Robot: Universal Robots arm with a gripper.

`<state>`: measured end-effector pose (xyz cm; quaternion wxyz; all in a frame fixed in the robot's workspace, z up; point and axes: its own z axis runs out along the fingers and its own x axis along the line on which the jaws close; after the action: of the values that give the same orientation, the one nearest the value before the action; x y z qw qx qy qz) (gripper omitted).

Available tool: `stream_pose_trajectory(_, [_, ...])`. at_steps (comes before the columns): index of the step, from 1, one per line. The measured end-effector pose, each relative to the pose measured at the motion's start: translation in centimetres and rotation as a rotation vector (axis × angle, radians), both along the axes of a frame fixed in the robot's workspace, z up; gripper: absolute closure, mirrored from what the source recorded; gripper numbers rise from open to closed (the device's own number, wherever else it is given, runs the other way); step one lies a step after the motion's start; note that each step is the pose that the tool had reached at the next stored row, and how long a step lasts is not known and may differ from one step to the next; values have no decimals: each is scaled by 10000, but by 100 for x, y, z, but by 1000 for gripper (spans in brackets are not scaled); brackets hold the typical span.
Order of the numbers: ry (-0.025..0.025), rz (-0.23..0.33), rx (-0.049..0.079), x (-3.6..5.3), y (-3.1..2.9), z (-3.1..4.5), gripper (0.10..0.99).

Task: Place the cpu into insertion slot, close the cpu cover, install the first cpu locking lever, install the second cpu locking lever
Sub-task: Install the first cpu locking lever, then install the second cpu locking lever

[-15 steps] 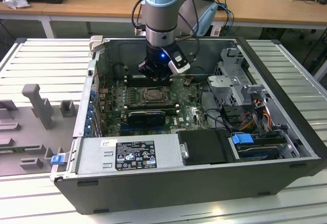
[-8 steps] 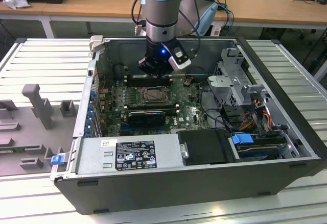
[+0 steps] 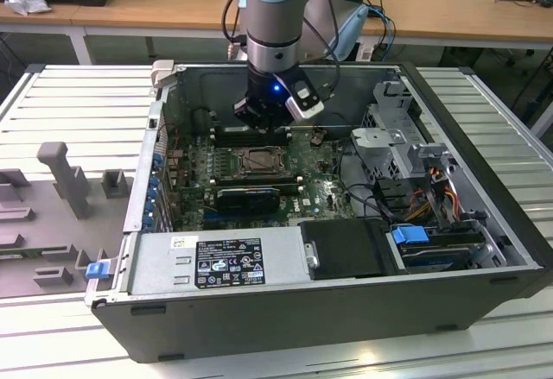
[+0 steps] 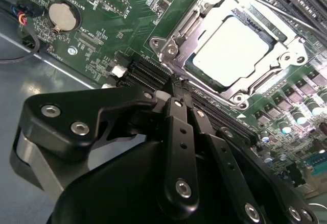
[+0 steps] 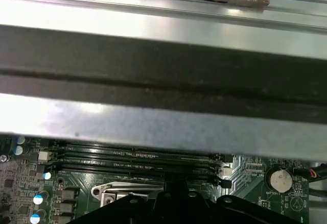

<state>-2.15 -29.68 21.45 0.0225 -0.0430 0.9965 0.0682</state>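
Second wrist view puts the gripper (image 4: pixel 176 89) low over the motherboard (image 4: pixel 117 25), its fingers pressed together and holding nothing, tips just short of the near corner of the insertion slot (image 4: pixel 235 50). Beyond the tips the cpu (image 4: pixel 232 48) already lies seated in the slot, its pale face showing through the window of the cpu cover (image 4: pixel 191 22), which appears to lie flat over it. Placing and covering look done; the step in hand seems to be the first locking lever, with the fingertips close to the thin metal arm along the socket's near edge. Whether either lever is latched cannot be told. Exterior view shows the arm reaching down into the open computer case (image 3: pixel 484 224), gripper (image 3: pixel 259 120) just behind the socket (image 3: pixel 257 161). Seating a lever would call for a steady press down and sideways under its retaining hook, without scraping the board.
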Motion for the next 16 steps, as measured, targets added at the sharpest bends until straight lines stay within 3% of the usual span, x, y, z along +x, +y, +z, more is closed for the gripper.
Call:
stream_pose_trajectory(11, [-1, -2, 2, 0, -85, 0, 980])
stream_pose_trajectory(16, [0, 0, 0, 0, -98, 37, 980])
